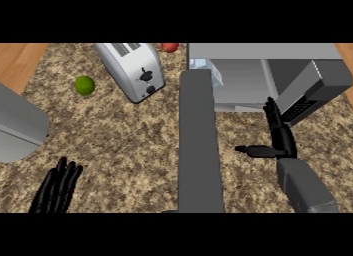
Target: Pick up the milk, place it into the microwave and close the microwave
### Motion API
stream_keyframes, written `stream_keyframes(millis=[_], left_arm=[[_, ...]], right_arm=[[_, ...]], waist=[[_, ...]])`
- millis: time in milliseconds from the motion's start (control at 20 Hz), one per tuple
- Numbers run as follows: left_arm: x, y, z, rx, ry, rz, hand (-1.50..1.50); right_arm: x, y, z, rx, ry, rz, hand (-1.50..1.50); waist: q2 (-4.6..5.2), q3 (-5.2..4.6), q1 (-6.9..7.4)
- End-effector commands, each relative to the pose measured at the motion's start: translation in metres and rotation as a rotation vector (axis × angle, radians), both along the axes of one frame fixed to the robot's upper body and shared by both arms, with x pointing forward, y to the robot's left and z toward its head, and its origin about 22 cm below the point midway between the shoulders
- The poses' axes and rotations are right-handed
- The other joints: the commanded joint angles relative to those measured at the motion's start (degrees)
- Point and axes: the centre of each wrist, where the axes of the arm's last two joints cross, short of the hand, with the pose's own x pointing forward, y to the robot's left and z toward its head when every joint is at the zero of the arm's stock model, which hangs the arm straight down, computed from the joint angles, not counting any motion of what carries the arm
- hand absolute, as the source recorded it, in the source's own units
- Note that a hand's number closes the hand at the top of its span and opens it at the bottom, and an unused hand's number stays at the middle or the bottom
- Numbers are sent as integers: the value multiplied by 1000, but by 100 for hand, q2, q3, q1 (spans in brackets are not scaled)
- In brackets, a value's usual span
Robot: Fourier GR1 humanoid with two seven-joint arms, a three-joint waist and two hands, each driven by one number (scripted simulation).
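Note:
The grey microwave (323,85) stands at the back right with its door (201,145) swung open toward me, a long grey slab running down the middle of the view. A pale white-blue shape, apparently the milk (206,70), shows inside the cavity at its left, partly hidden by the door. My right hand (281,137) is in front of the cavity, right of the door, fingers straight and pointing at the opening, thumb spread to the left, holding nothing. My left hand (57,187) rests open at the lower left, fingers up.
A silver toaster (138,70) lies at the back, left of the door. A green lime (84,85) sits further left, and a red fruit (170,47) at the back edge. A large grey rounded object (9,125) fills the left edge.

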Motion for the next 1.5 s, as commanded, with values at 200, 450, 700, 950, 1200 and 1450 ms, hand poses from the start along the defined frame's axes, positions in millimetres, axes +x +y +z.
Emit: stream_keyframes(millis=[200,450,700,950,1200,1450], left_arm=[[17,-13,-8,3,62,-228,-150],[39,-11,-5,88,22,-235,150],[50,-38,-22,86,82,-285,150],[67,-68,-17,134,66,-372,150],[99,-77,-28,227,135,-515,150],[90,-125,-49,266,199,-624,150]], right_arm=[[-65,-10,-43,161,16,72,-150],[-100,-21,-56,189,-25,75,-150],[-128,-33,-56,208,-52,88,-150],[-156,-54,-47,210,-44,77,-150],[-165,-71,-33,203,-57,78,-150],[-192,-73,-25,195,-63,83,-150]], waist=[[13,7,-99],[19,9,-56],[9,6,-107],[4,3,-139],[20,3,-167],[15,0,-197]])
